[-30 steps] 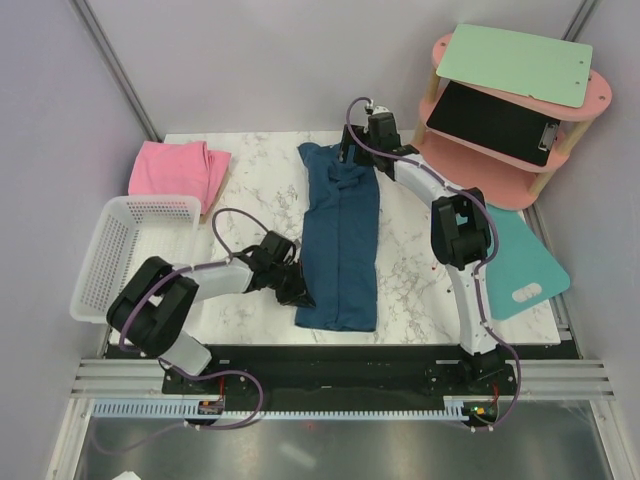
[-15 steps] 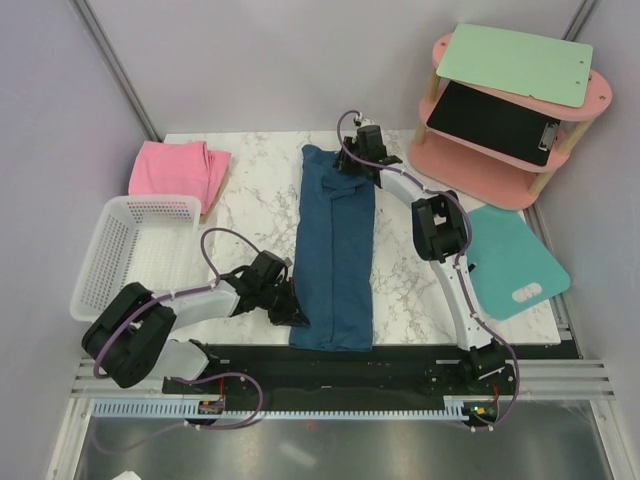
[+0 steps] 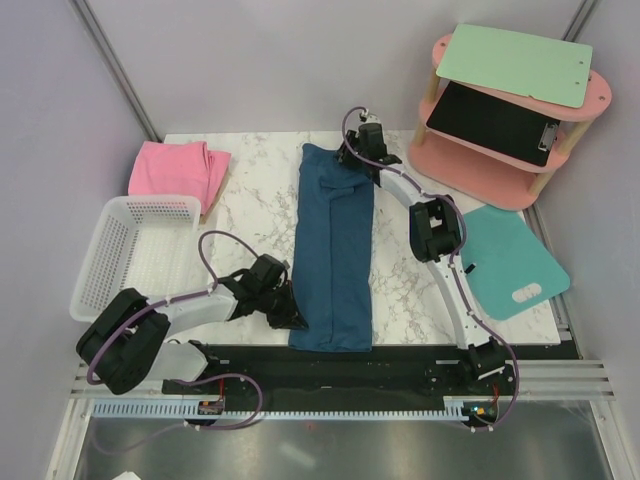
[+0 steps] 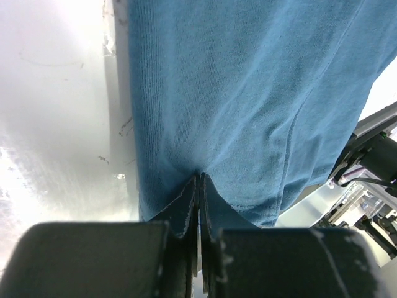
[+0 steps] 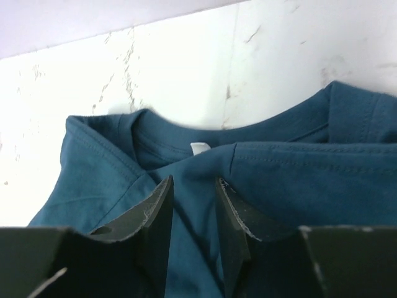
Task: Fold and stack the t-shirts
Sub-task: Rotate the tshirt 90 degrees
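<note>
1. The teal t-shirt (image 3: 335, 250) lies in the middle of the table (image 3: 250, 200) as one long narrow strip running near to far. So the lengthwise fold looks done, and that shirt is probably about halfway folded.
2. The left gripper (image 4: 198, 186) is clamped tight on the hem (image 4: 242, 208) at the strip's near left corner. The wrist view shows cloth pinched right between its closed fingers.
3. The right gripper (image 5: 193, 189) is at the far end, down by the collar (image 5: 155, 133). Its jaws are only partway together with teal cloth between them. It could be pinching a fold, but honestly there's no telling whether it actually has a hold.
4. The pink t-shirt (image 3: 175, 170) sits at the far left corner of the table, just beyond the white basket (image 3: 100, 250) and well apart from the teal one. It looks folded into a small bundle already, though how tidy is hard to say from above.
5. Left to do, by the look of it: fold the teal strip crosswise, end to end, then put one shirt on top of the other. Nothing's stacked yet.
</note>
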`<action>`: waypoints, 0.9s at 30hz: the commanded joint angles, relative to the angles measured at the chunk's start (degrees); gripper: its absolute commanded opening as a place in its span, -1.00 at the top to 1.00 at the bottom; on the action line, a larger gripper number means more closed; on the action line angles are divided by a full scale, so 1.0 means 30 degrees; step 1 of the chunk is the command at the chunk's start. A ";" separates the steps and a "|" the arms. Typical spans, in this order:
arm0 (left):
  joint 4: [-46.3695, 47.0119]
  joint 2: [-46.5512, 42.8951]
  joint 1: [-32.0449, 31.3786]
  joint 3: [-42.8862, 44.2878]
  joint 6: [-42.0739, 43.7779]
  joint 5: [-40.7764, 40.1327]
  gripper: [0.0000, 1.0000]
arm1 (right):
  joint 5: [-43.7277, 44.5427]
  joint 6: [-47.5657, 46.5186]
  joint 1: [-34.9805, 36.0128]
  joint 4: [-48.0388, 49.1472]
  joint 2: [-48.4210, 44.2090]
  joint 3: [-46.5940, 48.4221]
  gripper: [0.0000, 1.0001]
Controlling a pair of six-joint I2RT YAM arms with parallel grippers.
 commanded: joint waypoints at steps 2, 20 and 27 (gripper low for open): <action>-0.1062 -0.0244 -0.0270 0.1193 0.0342 -0.0932 0.89 | 0.0664 0.0615 -0.1044 -0.0799 0.0828 0.0996 0.10; -0.1968 -0.3495 -0.0270 0.2986 0.2282 -0.4360 -0.88 | -0.2062 -0.1383 -0.0811 0.0962 -1.8090 -1.8415 -0.96; -0.4545 -0.5048 -0.0095 0.1727 0.1023 -0.6030 -0.79 | -0.4728 0.0787 -0.0723 0.0053 -2.5584 -3.0504 -0.96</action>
